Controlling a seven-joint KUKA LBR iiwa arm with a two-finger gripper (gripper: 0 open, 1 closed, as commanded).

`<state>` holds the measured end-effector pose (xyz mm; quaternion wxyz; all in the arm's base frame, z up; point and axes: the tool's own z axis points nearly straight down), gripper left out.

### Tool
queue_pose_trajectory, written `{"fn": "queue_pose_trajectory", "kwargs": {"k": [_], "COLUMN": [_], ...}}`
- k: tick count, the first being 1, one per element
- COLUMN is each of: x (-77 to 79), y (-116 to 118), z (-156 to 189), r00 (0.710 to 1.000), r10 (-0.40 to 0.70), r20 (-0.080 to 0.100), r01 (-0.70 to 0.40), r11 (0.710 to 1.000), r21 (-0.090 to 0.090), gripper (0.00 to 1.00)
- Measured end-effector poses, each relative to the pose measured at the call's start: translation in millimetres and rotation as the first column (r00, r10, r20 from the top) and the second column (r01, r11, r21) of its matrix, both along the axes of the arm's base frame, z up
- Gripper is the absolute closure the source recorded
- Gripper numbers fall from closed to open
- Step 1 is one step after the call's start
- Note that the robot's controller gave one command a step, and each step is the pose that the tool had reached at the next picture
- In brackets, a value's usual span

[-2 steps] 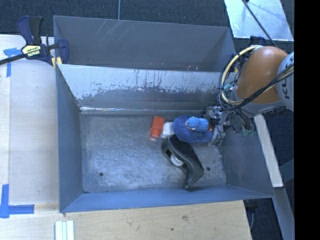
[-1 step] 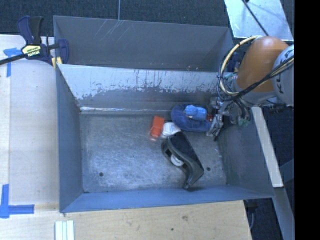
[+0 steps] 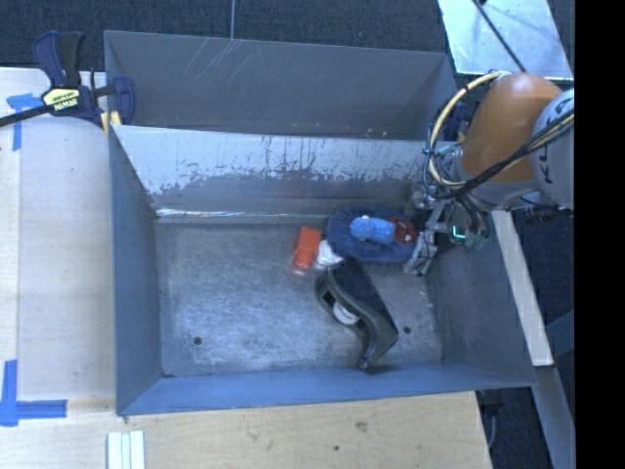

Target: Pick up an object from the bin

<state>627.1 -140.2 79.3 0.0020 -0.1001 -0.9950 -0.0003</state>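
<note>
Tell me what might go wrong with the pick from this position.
1. The gripper sits at the right edge of a tight cluster: a dark blue cloth, a light blue piece on it, a small red thing beside it. It may catch two at once or merely drag the cloth.
2. It hangs close to the bin's right wall and might scrape it.

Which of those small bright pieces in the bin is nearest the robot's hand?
The red piece, right beside the hand at the dark blue bundle's right edge. The light blue piece lies farther left, and the orange block farthest.
</note>
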Motion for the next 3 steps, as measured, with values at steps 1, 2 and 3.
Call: {"fn": "queue_pose_trajectory", "kwargs": {"k": [1, 2, 3], "x": [0.7, -44.4, -36.1], "y": [-0.6, -7.1, -4.2], "z": [1.5, -2.8, 149.1], "r00": [1.0, 0.988, 0.98], "r10": [0.001, -0.153, -0.199], "r20": [0.002, 0.03, 0.017], "r01": [-0.001, 0.153, 0.199], "r11": [1.0, 0.988, 0.98], "r21": [-0.002, 0.002, -0.002], "gripper": [1.0, 1.0, 1.0]}}
